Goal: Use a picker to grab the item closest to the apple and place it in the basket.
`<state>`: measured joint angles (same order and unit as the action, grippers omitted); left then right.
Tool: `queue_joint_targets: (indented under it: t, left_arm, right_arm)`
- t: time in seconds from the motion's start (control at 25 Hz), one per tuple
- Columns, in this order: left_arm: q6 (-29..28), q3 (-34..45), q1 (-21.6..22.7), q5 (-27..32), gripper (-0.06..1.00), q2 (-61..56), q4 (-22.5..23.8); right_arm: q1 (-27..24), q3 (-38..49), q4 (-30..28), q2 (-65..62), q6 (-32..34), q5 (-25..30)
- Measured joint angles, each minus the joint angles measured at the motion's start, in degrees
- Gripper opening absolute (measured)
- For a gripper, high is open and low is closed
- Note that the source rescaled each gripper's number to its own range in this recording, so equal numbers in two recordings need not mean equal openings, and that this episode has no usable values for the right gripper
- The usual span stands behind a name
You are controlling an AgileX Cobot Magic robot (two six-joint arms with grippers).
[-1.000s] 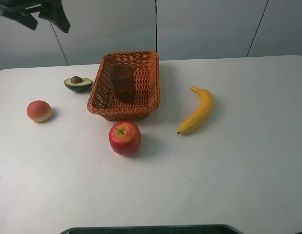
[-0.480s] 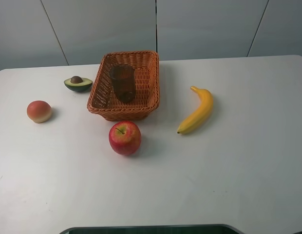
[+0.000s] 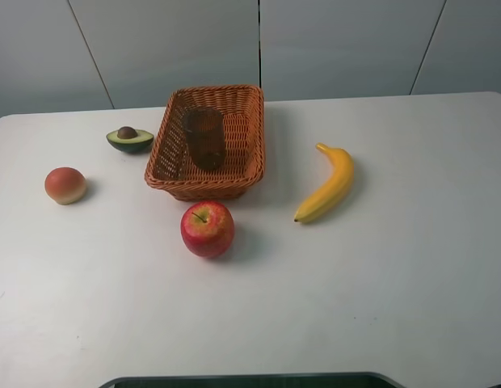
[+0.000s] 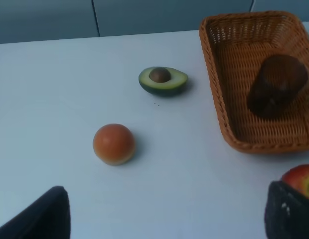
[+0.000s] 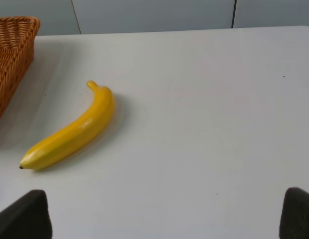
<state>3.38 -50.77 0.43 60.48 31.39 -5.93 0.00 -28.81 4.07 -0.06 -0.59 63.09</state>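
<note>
A red apple sits on the white table just in front of the orange wicker basket. A brown cup lies inside the basket. A yellow banana lies to the apple's right, also seen in the right wrist view as banana. Neither arm shows in the exterior high view. My left gripper is open above the table, its dark fingertips spread wide, with the apple beside one. My right gripper is open too, holding nothing, a short way back from the banana.
A halved avocado lies left of the basket, and a round peach-coloured fruit sits further left near the table's edge. A dark strip runs along the front edge. Grey wall panels stand behind the table.
The left arm, visible at the upper left a second ago, has left the exterior high view. The objects on the table have not moved.
</note>
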Motion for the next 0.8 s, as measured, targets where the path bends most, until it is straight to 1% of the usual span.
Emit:
queue_joint_targets:
  t: [0.12, 0.44, 0.72, 0.8]
  left_arm:
    - [1.18, 3.57, 0.00, 1.13, 1.00, -6.22, -0.12]
    - [1.52, 13.96, 0.00, 1.49, 1.00, -19.31, -0.74]
    - [3.05, 17.78, 0.00, 2.22, 1.00, -29.78, -1.29]
    - [3.45, 18.88, 0.00, 3.65, 1.00, -31.06, -0.66]
  right_arm:
    - [0.00, 0.00, 0.00, 0.00, 0.00, 0.00]
    - [0.00, 0.00, 0.00, 0.00, 0.00, 0.00]
    - [0.00, 0.00, 0.00, 0.00, 0.00, 0.00]
    - [0.00, 0.00, 0.00, 0.00, 0.00, 0.00]
